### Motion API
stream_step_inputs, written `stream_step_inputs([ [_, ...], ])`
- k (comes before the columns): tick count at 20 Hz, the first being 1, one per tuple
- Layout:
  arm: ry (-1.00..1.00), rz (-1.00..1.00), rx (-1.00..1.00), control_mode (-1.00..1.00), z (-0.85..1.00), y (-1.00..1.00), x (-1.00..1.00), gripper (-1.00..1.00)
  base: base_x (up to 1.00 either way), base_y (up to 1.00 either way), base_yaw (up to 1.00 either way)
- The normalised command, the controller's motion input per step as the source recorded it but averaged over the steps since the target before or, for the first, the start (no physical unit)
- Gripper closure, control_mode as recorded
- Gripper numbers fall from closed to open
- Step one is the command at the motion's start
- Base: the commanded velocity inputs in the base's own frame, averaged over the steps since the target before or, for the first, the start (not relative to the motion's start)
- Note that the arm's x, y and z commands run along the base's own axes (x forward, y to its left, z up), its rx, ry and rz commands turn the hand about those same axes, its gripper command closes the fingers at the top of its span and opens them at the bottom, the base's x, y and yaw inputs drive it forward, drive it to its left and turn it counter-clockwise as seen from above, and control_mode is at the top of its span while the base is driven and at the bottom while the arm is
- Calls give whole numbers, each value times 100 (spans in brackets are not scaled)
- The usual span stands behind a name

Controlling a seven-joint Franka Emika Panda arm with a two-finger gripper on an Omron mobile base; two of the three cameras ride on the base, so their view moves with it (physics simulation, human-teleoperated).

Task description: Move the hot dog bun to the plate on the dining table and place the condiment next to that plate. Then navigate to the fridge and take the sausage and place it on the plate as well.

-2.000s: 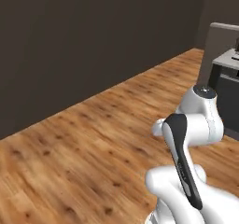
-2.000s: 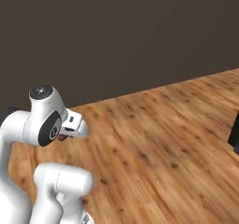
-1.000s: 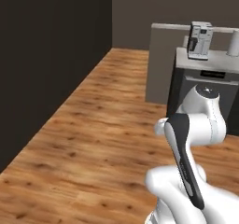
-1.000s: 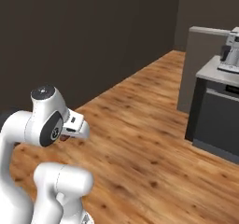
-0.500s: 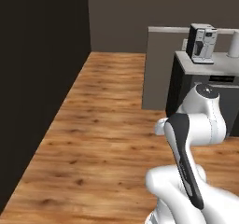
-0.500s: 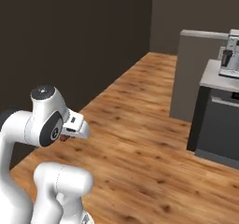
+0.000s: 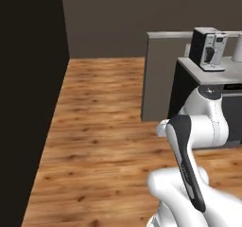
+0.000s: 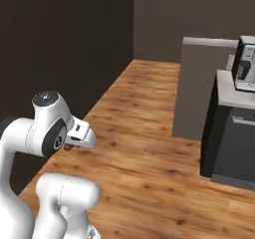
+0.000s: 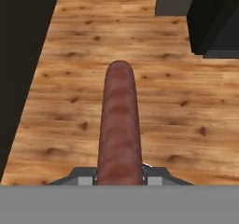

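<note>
While my arm stays folded over the wooden floor [image 7: 99, 126], my claw [image 9: 119, 178] is clamped on the sausage [image 9: 119, 125], which juts forward from it; a coffee machine [image 7: 209, 48] sits on the worktop [image 7: 208, 74] ahead

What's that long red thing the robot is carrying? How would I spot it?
Look over the wooden floor in the hand view. Pointing straight out from between the robot's fingers is the sausage: long, round-tipped and dark reddish-brown. It's the one smooth tube among flat planks, dark walls and the black cabinet.
</note>
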Motion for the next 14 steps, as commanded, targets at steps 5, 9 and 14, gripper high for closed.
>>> stream_step_inputs([
  [5, 0, 0, 0, 100, 0, 0, 0, 100, 100, 54, -32],
  [9, 0, 0, 0, 100, 0, 0, 0, 100, 100, 51, -31],
  [14, 0, 0, 0, 100, 0, 0, 0, 100, 100, 56, -31],
])
